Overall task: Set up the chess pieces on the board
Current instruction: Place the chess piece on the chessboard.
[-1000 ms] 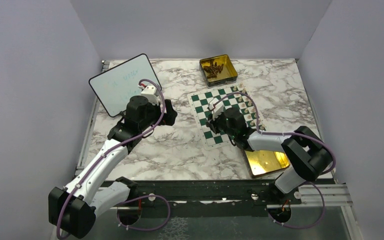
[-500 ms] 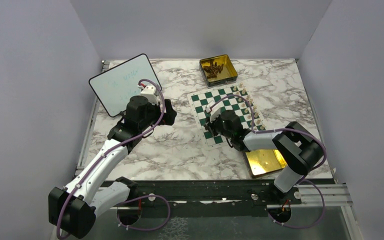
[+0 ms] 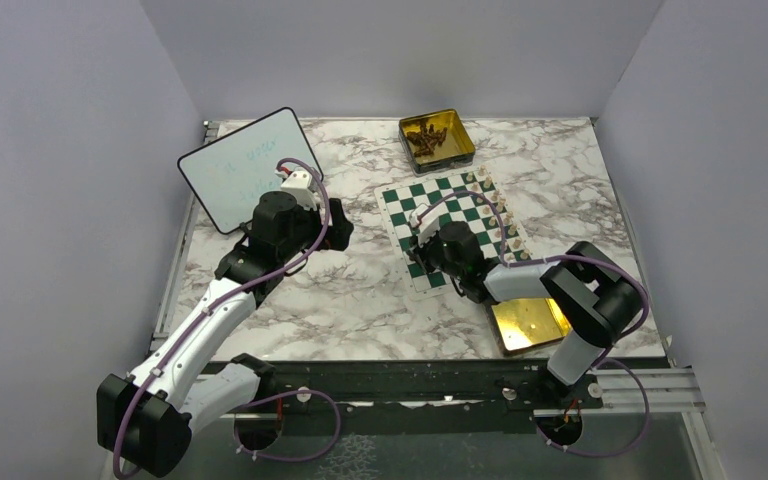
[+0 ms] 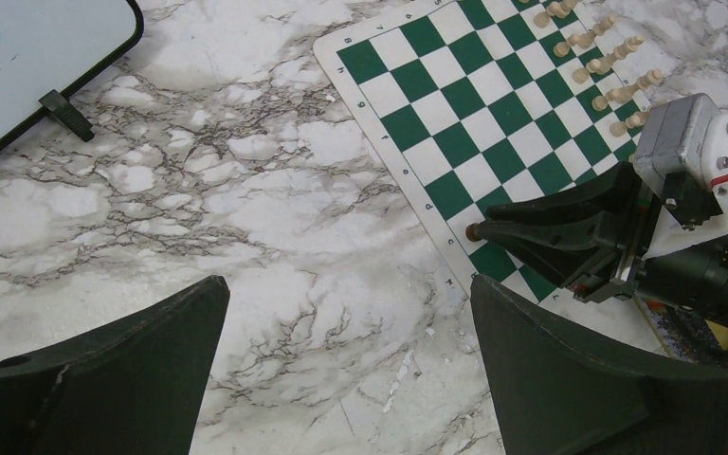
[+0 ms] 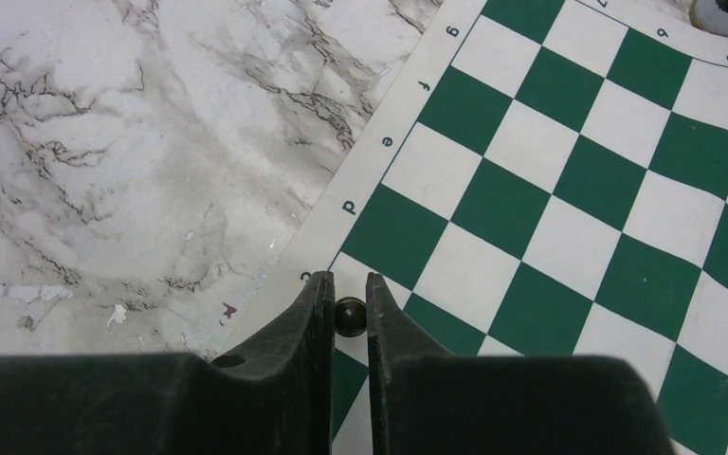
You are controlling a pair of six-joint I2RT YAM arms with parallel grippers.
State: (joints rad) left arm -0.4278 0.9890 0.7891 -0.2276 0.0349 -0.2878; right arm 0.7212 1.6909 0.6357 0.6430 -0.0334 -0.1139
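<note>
While the right gripper (image 5: pixel 349 284) hangs low over the near-left edge of the board (image 5: pixel 578 180), its claw is pinched narrow around one dark brown piece (image 5: pixel 349 316). You can see the little round head poking out between the two black fingertips. It's right above the edge row of squares, next to the white border where the letter "c" is printed. Can't tell from where I'm looking whether the base is touching the mat or not.

The left gripper (image 4: pixel 346 284) is off to the side over the bare marble table (image 3: pixel 340 290), well apart from the board, claw spread wide with nothing in it. From its own camera you look straight across at the other arm's fingers and the piece in them.

On the board's far-right side there's a double row of cream-white pieces (image 4: pixel 597 66) lined up along the edge. Everything else on the green and white squares looks bare from up top.

Other stuff on the table: a gold tin (image 3: pixel 457 160) just behind the board with a heap of dark pieces (image 3: pixel 425 138) in it, a second gold tin (image 3: pixel 530 325) at the near right, partly tucked under the right arm, and a whiteboard (image 3: pixel 240 165) with a black rim at the far left, some faint scribbles on it.
</note>
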